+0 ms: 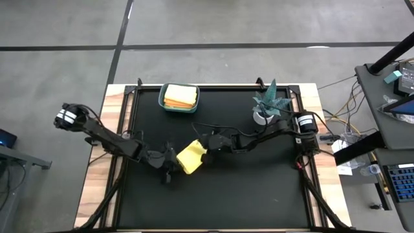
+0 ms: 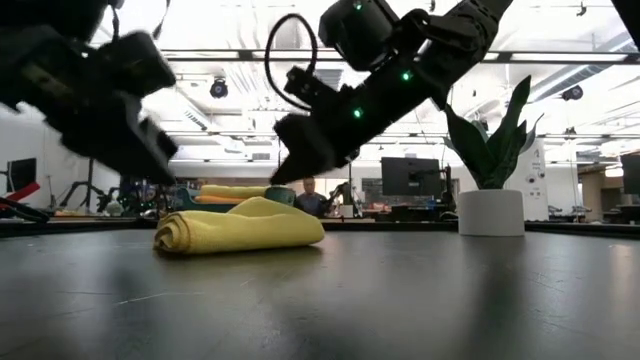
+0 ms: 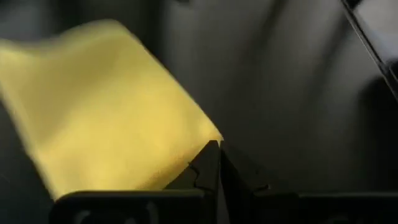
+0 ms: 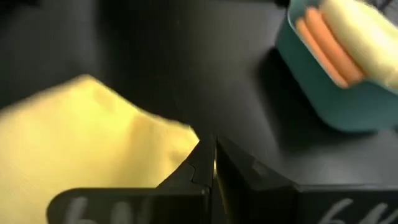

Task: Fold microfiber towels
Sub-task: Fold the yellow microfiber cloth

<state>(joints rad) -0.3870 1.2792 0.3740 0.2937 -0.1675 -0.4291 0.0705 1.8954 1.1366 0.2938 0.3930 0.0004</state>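
Yellow towel (image 1: 191, 157) folded on the black mat (image 1: 246, 194), between left hand (image 1: 169, 157) and right hand (image 1: 206, 144), both pinched together, empty.

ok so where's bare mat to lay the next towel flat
The whole near half of the black mat, below the yellow towel, is bare, as is the strip between the teal bin and the plant. The middle is crowded: both shut grippers, left and right, flank the towel.

One yellow towel (image 1: 191, 157) is seen folded, bunched, mid worktop; other towels (image 1: 180, 96), orange & yellow, are stacked nr back edge.
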